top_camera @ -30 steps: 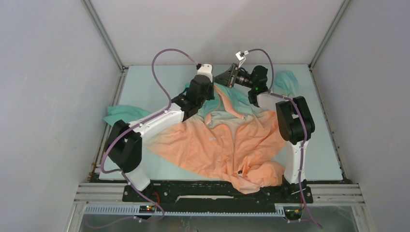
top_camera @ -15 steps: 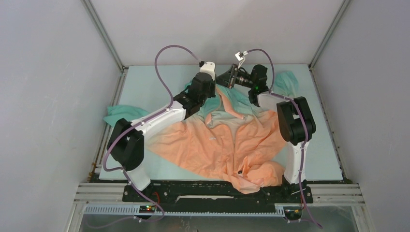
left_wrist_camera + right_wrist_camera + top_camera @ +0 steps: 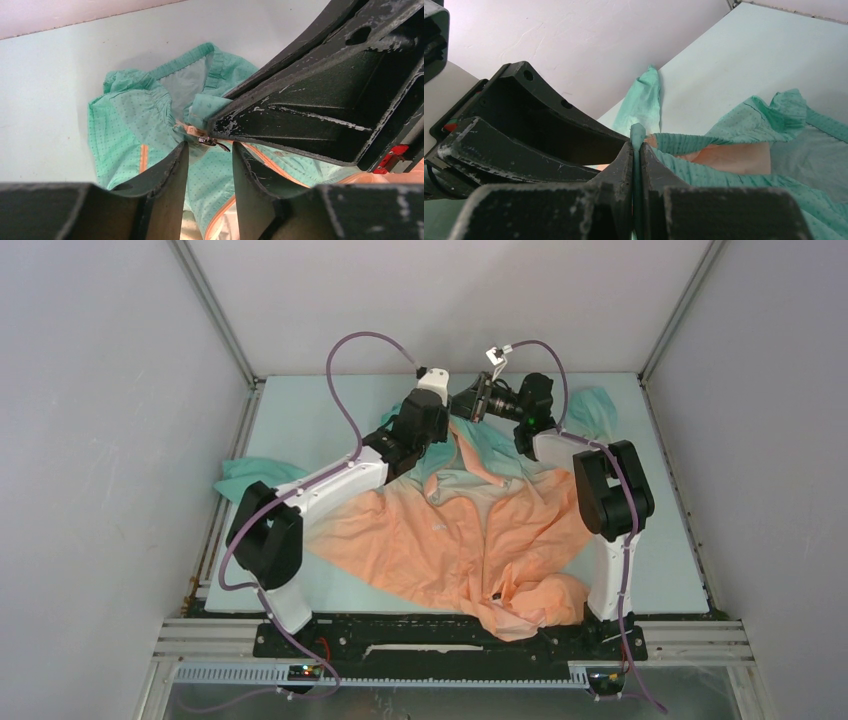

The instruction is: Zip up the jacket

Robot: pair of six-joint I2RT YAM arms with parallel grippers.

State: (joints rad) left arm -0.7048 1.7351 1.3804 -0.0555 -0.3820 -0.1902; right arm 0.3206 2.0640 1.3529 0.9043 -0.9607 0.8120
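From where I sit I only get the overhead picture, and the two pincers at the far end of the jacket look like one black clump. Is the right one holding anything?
Observer: Yes. Its wrist camera shows the right pincer shut on a thin teal fold of the jacket.
Operator: And the left one?
Observer: The left pincer is open, with nothing clamped in its gap.
Operator: What is it aimed at?
Observer: A small metal zipper pull sits just ahead of that gap, beside the right pincer's tip.

Jacket (image 3: 460, 540) teal-green w/ fine dots up top, peach-orange below; orange zip (image 3: 272, 166); table (image 3: 300, 410) pale mint.
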